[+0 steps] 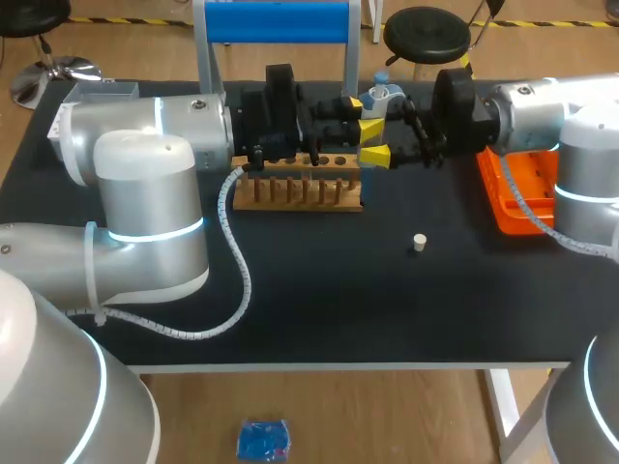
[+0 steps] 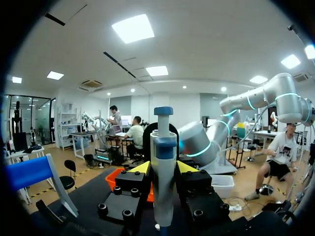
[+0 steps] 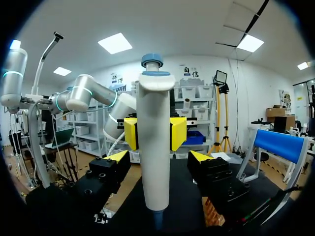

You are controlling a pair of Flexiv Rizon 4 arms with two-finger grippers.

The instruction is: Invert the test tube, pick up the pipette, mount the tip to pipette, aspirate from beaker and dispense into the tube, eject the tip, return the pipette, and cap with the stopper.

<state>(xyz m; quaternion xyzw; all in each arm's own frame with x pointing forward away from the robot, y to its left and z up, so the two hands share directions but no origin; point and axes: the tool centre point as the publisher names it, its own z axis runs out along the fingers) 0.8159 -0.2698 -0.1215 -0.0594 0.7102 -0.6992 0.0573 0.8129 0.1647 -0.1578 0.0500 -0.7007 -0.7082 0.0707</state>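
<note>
The white pipette [image 3: 155, 147] with a blue top stands upright in the air over the wooden tube rack [image 1: 300, 186]. My left gripper [image 2: 163, 168] is shut on its body, with a yellow tip on each side. My right gripper [image 3: 160, 158] faces it from the other side, open, its tips well clear of the pipette on both sides. In the head view both grippers meet at the pipette [image 1: 379, 98], the left gripper [image 1: 360, 121] from the left and the right gripper [image 1: 385, 135] from the right. A small white stopper [image 1: 419, 243] lies on the black table in front of the rack. I see no test tube or beaker.
An orange tray [image 1: 522, 193] lies at the right under my right arm. A blue-topped stand [image 1: 276, 21] rises behind the rack. A clear box [image 1: 102, 93] sits at the far left. My left arm's cable [image 1: 237, 261] loops across the table in front of the rack.
</note>
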